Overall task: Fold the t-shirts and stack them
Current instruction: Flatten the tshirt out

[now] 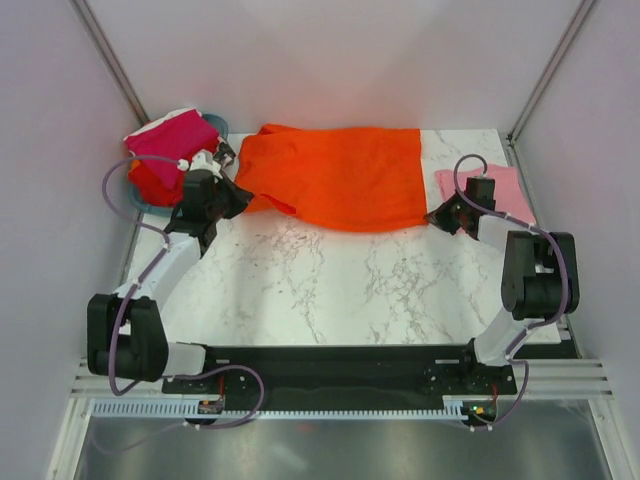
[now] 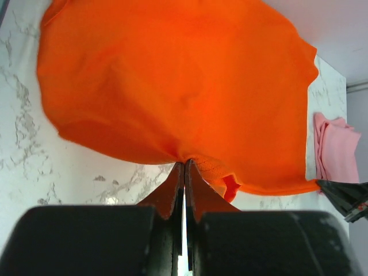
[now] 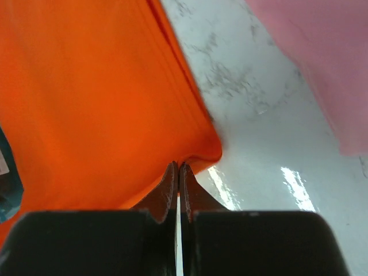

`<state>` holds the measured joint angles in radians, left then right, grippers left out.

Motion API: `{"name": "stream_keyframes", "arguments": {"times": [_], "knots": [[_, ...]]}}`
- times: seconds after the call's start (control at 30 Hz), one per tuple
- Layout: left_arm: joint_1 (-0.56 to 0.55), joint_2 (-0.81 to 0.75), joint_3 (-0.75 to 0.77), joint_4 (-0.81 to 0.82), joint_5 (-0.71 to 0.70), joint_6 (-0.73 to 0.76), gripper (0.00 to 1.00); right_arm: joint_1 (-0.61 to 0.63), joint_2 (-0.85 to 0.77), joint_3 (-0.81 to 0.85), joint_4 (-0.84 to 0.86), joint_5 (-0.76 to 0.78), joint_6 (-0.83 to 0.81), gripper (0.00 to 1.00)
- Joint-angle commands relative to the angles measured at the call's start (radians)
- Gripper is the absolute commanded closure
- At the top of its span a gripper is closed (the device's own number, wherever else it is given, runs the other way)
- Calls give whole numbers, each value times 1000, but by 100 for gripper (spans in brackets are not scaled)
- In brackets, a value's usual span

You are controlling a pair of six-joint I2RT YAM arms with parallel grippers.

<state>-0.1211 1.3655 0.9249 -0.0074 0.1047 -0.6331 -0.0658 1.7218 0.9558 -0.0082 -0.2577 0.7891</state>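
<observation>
While it's spread out just ahead, the orange t-shirt (image 1: 340,178) is pinched tight by the left gripper (image 2: 184,165) and right gripper (image 3: 177,167).

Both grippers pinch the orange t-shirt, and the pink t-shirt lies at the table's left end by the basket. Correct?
No: the top view shows the pink t-shirt at the right end of the table, beside the right gripper. That gripper and the left gripper do pinch the orange t-shirt.

Pale walls (image 1: 300,60), marble tbl (image 1: 330,285) (glossy)
</observation>
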Motion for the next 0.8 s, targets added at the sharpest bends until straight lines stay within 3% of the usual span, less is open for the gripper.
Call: {"name": "stream_keyframes", "arguments": {"times": [0.0,0.33,0.77], "knots": [[-3,-69,-93,115,0,-74,98,-5,4,-72,139,-15,-1,100],[-3,-222,-388,190,24,-66,98,0,-86,-245,149,2,-17,100],[-2,-598,-650,112,98,-96,98,17,-353,-465,53,52,-146,100]]}}
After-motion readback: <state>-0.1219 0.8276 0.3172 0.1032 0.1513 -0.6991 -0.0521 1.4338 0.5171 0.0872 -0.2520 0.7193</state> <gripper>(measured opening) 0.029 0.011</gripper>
